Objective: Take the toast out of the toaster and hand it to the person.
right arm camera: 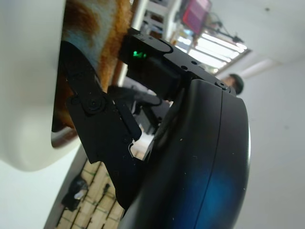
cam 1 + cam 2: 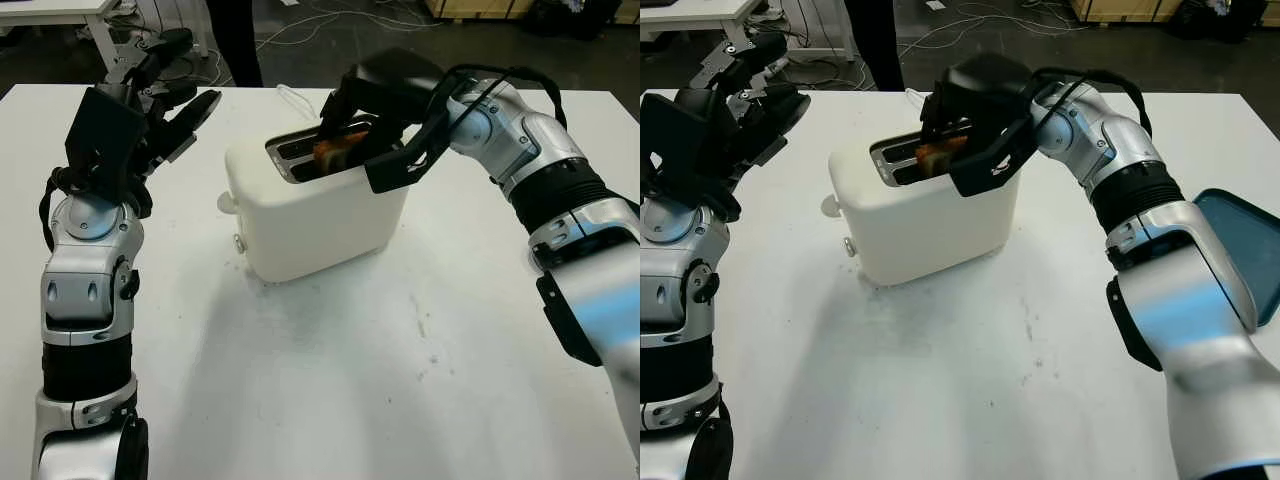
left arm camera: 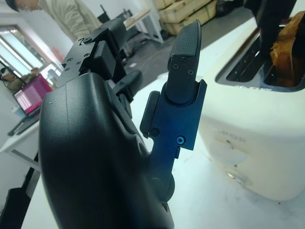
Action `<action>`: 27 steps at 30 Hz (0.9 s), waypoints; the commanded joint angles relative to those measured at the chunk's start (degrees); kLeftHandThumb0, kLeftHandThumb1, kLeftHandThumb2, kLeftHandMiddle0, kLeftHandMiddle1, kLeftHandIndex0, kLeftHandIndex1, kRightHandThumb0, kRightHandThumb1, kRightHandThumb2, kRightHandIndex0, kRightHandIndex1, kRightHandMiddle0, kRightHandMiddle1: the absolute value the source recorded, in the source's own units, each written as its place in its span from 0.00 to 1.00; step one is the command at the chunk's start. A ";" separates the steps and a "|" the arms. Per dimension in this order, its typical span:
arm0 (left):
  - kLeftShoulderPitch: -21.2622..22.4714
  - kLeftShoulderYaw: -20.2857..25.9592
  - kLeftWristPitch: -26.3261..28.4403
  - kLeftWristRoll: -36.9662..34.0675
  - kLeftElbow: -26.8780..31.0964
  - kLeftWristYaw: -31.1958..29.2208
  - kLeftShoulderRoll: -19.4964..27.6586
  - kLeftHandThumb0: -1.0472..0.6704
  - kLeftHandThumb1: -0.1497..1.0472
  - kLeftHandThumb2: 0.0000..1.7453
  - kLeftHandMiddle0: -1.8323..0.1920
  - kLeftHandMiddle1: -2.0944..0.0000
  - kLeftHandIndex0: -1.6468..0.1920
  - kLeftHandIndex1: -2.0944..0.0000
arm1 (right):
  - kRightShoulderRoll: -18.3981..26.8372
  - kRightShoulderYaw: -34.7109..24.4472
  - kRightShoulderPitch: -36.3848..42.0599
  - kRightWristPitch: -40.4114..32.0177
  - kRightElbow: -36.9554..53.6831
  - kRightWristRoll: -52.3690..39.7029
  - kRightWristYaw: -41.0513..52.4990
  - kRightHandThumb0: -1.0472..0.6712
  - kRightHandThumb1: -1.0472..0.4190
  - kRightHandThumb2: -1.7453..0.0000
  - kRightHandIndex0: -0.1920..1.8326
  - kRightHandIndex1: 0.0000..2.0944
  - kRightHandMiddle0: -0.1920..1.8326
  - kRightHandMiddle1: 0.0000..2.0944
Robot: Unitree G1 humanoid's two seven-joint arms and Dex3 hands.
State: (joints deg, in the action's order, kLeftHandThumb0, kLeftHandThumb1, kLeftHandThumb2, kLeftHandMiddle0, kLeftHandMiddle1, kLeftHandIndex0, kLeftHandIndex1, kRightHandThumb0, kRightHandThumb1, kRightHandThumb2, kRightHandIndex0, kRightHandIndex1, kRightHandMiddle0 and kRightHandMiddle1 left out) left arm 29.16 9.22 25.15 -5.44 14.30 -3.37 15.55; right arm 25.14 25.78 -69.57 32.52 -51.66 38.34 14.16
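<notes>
right hand (image 2: pixel 345 125): arm reaching forward and inward, fingers curled down, closing. left hand (image 2: pixel 165 115): raised on an upright forearm, open, holding nothing.

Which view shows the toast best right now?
Left eye view: the toast sits in the toaster slot with the right hand on it. Right eye matches; wrist views catch just part of it.

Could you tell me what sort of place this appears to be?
Probably a robotics lab or workshop: a plain white table holding a cream plastic toaster, loose cables on the dark floor, and stacked wooden crates behind.
</notes>
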 commanded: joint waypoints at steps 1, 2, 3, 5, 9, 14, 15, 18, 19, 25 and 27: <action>-0.38 -0.18 0.51 0.84 0.78 0.18 0.47 0.32 0.89 0.05 0.88 0.55 0.76 0.76 | 0.37 1.12 2.07 -0.39 0.85 0.83 0.62 0.30 0.22 1.00 0.56 0.82 0.48 0.77; -0.41 -0.20 0.46 0.90 0.76 0.16 0.51 0.32 0.89 0.05 0.88 0.55 0.76 0.76 | 0.48 1.36 2.33 -0.23 0.94 1.14 0.22 0.30 0.21 0.99 0.56 0.82 0.48 0.80; -0.43 -0.17 0.42 0.86 0.74 0.10 0.50 0.32 0.89 0.05 0.88 0.55 0.76 0.77 | 0.58 1.56 2.56 0.04 0.96 1.40 -0.23 0.30 0.20 0.99 0.57 0.83 0.47 0.82; -0.41 -0.04 0.47 0.59 0.72 -0.10 0.42 0.32 0.89 0.05 0.88 0.55 0.77 0.77 | 0.90 2.23 2.99 0.79 1.04 2.38 -1.69 0.28 0.18 0.99 0.60 0.83 0.49 0.83; -0.45 -0.05 0.23 0.67 0.65 -0.03 0.35 0.32 0.89 0.05 0.88 0.55 0.76 0.77 | 1.92 4.57 3.31 2.20 1.16 5.38 -5.58 0.29 0.10 0.99 0.65 0.71 0.59 0.59; -0.46 -0.24 0.08 1.01 0.59 0.06 0.40 0.32 0.89 0.05 0.88 0.56 0.76 0.78 | 2.65 7.28 2.87 3.59 0.19 8.27 -9.54 0.33 0.09 0.95 0.64 0.75 0.58 0.68; -0.47 -0.18 0.03 0.95 0.59 0.04 0.31 0.32 0.89 0.05 0.88 0.56 0.76 0.78 | 2.74 7.63 2.74 3.87 0.02 8.37 -9.99 0.33 0.09 0.94 0.63 0.79 0.56 0.73; -0.54 -0.20 -0.03 1.09 0.61 0.00 0.29 0.32 0.89 0.05 0.88 0.56 0.76 0.78 | 2.90 8.48 2.35 4.10 -0.31 8.80 -11.67 0.34 0.09 0.86 0.62 0.83 0.52 0.82; -0.60 -0.28 -0.20 1.24 0.57 -0.11 0.44 0.32 0.89 0.05 0.88 0.56 0.75 0.78 | 2.92 8.59 2.22 4.15 -0.40 8.88 -12.45 0.35 0.09 0.85 0.62 0.83 0.51 0.83; -0.70 -0.25 -0.25 1.33 0.37 -0.36 0.56 0.32 0.89 0.06 0.87 0.56 0.75 0.79 | 2.65 6.64 -0.16 3.89 -2.04 6.72 -14.35 0.35 0.09 0.79 0.59 0.83 0.48 0.75; -0.75 -0.11 -0.15 1.12 0.47 -0.36 0.42 0.32 0.89 0.06 0.88 0.56 0.75 0.79 | 2.52 5.01 -1.33 2.91 -2.65 5.59 -15.07 0.35 0.09 0.79 0.60 0.83 0.48 0.81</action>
State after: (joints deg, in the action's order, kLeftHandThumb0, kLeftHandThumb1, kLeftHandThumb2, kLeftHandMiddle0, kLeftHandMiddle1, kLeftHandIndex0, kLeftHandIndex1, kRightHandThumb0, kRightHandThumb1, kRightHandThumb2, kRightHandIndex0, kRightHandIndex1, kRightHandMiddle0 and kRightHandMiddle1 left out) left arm 28.92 9.13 25.16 -4.54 14.30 -3.45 15.60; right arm 27.64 31.97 -69.63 35.67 -53.55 45.00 -0.10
